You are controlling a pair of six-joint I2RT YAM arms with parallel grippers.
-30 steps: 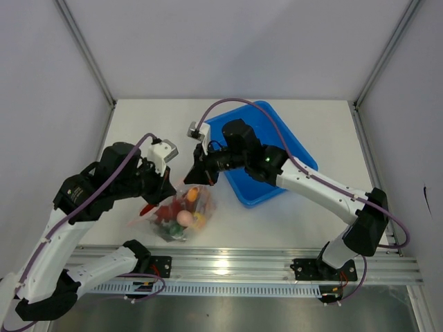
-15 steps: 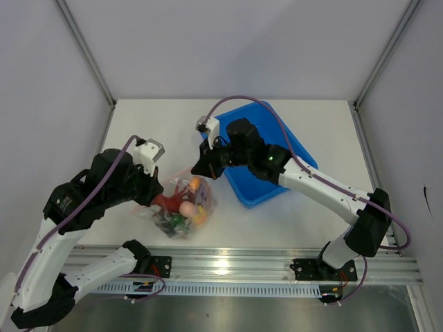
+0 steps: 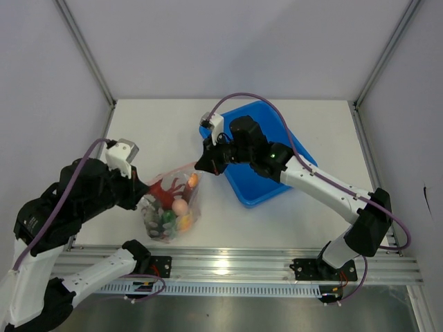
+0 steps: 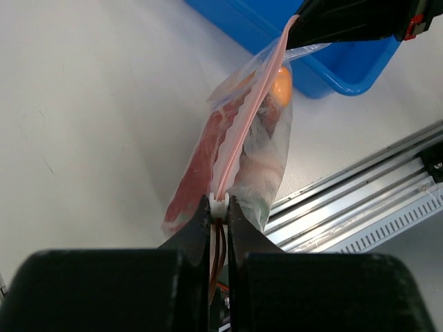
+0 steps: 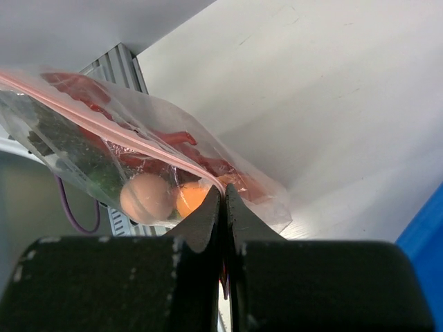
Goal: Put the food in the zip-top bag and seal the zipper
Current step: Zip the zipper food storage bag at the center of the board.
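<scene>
left arm reached in low from the surface (image 3: 159, 131) edge, left claw (image 4: 219, 206) closed tight on the zipper (image 4: 243, 135) at its white slider (image 4: 219, 201). right arm bent across the blue tub (image 3: 270, 117), right claw (image 5: 223, 197) pinched shut on the zipper's other end. zip-top bag (image 3: 168, 207) stretched between both, food (image 5: 147, 198) inside.

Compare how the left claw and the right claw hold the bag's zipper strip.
The left claw clamps the strip at its white slider; the right claw pinches the opposite, plain end. The left claw is away from the blue tub, the right claw beside it. Both are shut on the strip.
</scene>
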